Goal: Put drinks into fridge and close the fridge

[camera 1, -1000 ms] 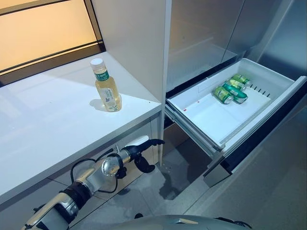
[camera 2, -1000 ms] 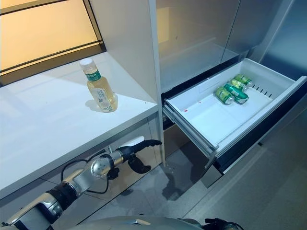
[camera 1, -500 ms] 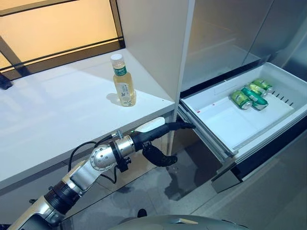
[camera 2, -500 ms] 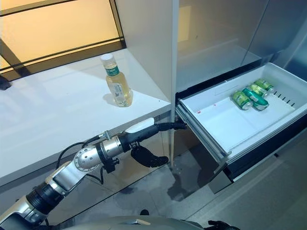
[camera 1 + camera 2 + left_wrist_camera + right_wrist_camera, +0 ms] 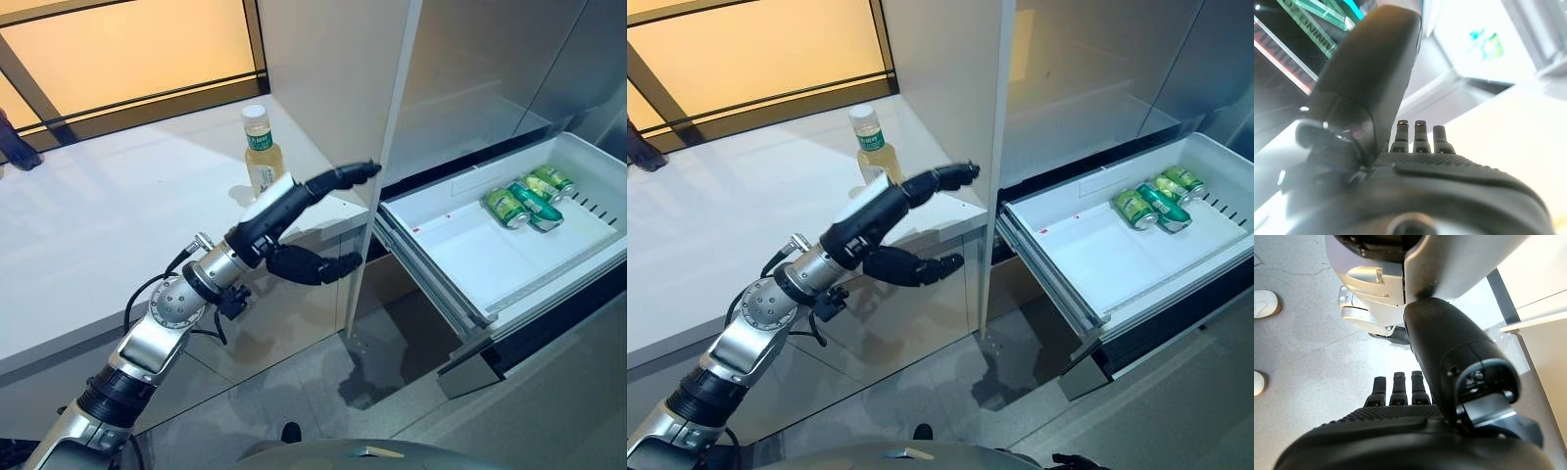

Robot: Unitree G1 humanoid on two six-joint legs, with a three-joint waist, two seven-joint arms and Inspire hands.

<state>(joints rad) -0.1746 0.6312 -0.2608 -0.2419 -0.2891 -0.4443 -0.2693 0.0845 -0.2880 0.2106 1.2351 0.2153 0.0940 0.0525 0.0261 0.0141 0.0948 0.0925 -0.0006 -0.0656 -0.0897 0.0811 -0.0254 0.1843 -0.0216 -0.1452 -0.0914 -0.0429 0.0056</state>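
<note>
Left eye view is showing the left hand [image 5: 284,220] reaching with fingers spread and holding nothing just before the bottle [image 5: 261,153] standing on the white counter [image 5: 88,235], while green cans [image 5: 529,193] are lying in the open fridge drawer [image 5: 460,250].

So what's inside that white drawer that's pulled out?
Four green cans lie together at the far end of the fridge drawer. The rest shows bare white floor; nothing covers it.
</note>
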